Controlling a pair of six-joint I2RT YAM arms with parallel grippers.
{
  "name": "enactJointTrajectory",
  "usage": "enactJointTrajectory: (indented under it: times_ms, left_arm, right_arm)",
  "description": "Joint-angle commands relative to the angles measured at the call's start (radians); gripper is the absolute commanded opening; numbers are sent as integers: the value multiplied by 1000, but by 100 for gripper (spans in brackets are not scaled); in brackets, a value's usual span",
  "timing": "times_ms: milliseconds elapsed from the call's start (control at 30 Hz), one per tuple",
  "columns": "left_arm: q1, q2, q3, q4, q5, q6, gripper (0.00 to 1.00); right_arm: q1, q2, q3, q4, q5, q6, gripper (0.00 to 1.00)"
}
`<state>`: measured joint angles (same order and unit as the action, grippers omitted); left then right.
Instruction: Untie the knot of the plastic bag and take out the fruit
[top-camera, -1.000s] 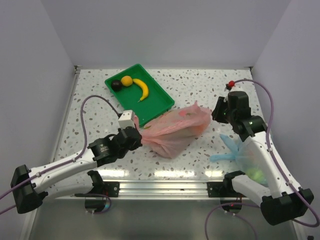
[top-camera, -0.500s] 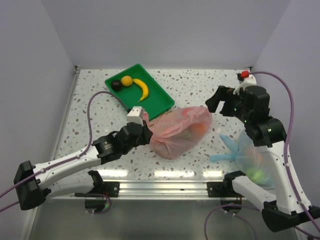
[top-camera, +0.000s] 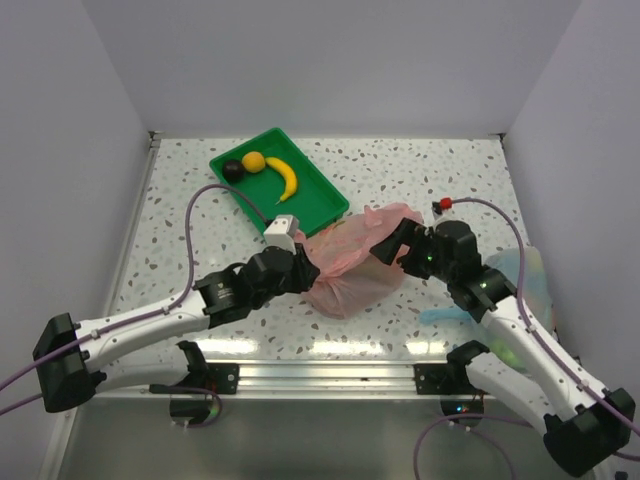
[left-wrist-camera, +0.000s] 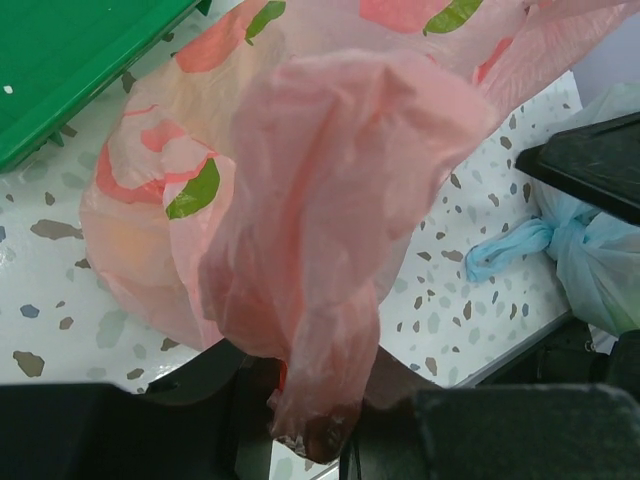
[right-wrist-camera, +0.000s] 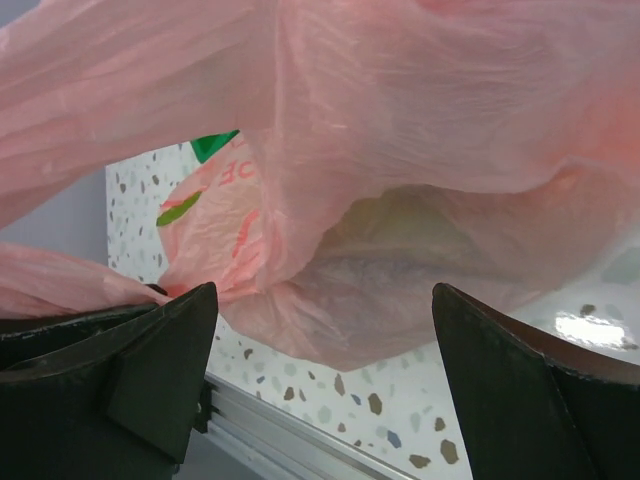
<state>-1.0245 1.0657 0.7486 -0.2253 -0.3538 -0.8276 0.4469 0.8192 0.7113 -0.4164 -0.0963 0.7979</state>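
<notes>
The pink plastic bag (top-camera: 350, 262) lies on the table in front of the green tray. My left gripper (top-camera: 303, 268) is at its left end, part open around a twisted fold of its plastic (left-wrist-camera: 315, 400). The bag's body (left-wrist-camera: 250, 180) rests just beyond the fingers. My right gripper (top-camera: 386, 243) is open wide against the bag's right side, and pink plastic (right-wrist-camera: 420, 200) fills the space in front of its fingers (right-wrist-camera: 150, 370). I cannot make out the knot as a distinct tie. The fruit in the bag is hidden, apart from a faint orange tint (left-wrist-camera: 125, 240).
The green tray (top-camera: 310, 205) at the back left holds a near-black round fruit (top-camera: 232, 170), a yellow round fruit (top-camera: 254, 161) and a banana (top-camera: 285, 178). A tied pale blue bag (top-camera: 505, 285) lies by the right arm; it also shows in the left wrist view (left-wrist-camera: 590, 260).
My right arm swung down from the back right and brought its open gripper to the bag's right side. My left gripper moved right, with the pink plastic still between its fingers.
</notes>
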Motion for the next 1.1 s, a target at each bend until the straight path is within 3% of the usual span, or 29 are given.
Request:
enactJointTrajectory:
  times_ms: [0, 200, 267, 367, 400, 500, 600, 633, 833, 933, 1067]
  left_arm:
    - [-8, -36, 3, 14, -20, -36, 30]
    - [-8, -49, 1, -16, -30, -48, 30]
    - [-8, -49, 5, -29, -30, -48, 31]
    - [-8, -50, 24, -80, -31, -39, 32]
    - [-8, -55, 28, -110, -33, -28, 33]
    - [-8, -70, 55, -175, -33, -1, 36]
    - [-6, -84, 81, -242, 10, 68, 47]
    - [-6, -85, 89, -273, 28, 87, 55]
    - [-5, -124, 182, -446, 111, 186, 98]
    - [-3, -150, 331, -561, 46, 214, 100]
    - [18, -61, 626, -673, -80, 278, 100]
  right_arm:
    - [65, 49, -33, 238, 61, 95, 92]
    - [147, 178, -35, 341, 162, 110, 91]
    - [148, 205, -56, 367, 181, 124, 85]
    - [148, 201, -73, 338, 239, 132, 64]
    - [148, 192, -73, 323, 254, 123, 49]
    - [148, 156, -75, 280, 283, 94, 24]
    - [150, 143, -52, 242, 306, 64, 8]
    - [148, 144, -44, 226, 311, 48, 1]
    - [148, 175, 10, 173, 326, -25, 0]
    - [147, 184, 25, 145, 314, -72, 0]
    - [148, 186, 27, 123, 280, -124, 0]
